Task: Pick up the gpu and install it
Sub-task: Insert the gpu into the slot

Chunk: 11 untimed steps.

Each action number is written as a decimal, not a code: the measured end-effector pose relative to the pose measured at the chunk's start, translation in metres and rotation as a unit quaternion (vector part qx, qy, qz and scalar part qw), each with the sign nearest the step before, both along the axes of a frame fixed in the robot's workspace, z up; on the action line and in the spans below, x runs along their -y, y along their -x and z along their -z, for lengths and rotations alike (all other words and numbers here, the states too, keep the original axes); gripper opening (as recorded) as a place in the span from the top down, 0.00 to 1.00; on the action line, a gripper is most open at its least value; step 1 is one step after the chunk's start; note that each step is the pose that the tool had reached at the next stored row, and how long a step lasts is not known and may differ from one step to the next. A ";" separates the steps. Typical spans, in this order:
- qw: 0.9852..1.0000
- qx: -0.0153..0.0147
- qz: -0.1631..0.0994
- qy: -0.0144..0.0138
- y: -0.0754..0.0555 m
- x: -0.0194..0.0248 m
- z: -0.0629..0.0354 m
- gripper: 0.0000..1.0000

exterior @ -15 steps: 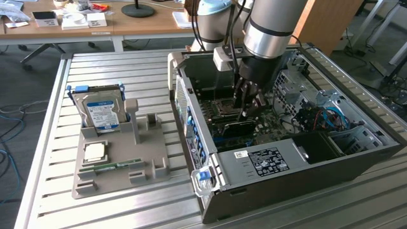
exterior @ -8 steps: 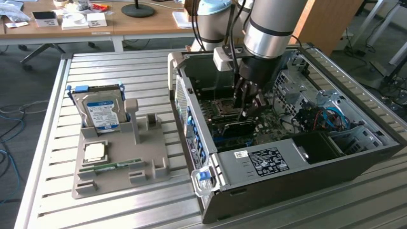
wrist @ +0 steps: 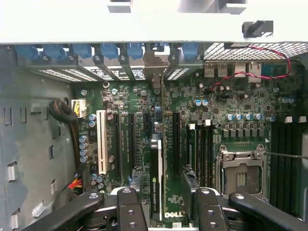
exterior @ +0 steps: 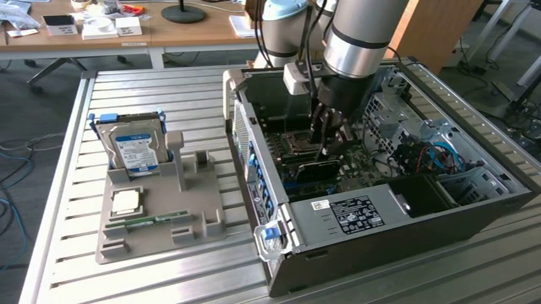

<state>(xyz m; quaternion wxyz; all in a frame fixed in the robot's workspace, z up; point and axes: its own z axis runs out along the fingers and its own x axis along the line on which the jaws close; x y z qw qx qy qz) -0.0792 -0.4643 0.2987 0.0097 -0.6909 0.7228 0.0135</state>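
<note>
GPU (wrist: 156,185), thin and dark, stands on edge between your pincer (wrist: 162,204) fingers at the wrist view's bottom centre; the pincer is part open around it, over a black slot on the green motherboard (wrist: 231,108). Keep the card square to the slot and its pale bracket toward the blue latches (wrist: 109,50) beyond. In the exterior view's centre, the pincer reaches into the grey steel case (exterior: 381,240).

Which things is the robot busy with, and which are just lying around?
Job: gpu, standing in the motherboard; hand at it; computer case.
Lying about: hard drive, processor chip, memory stick, all on the grey holder.
</note>
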 end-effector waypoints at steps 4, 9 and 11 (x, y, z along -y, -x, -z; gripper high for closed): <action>1.000 0.000 0.000 0.000 0.001 0.0000 0.0070 0.54; 1.000 0.000 0.000 0.000 0.002 0.0000 0.0162 0.54; 1.000 0.000 0.000 0.000 0.003 0.0000 0.0198 0.54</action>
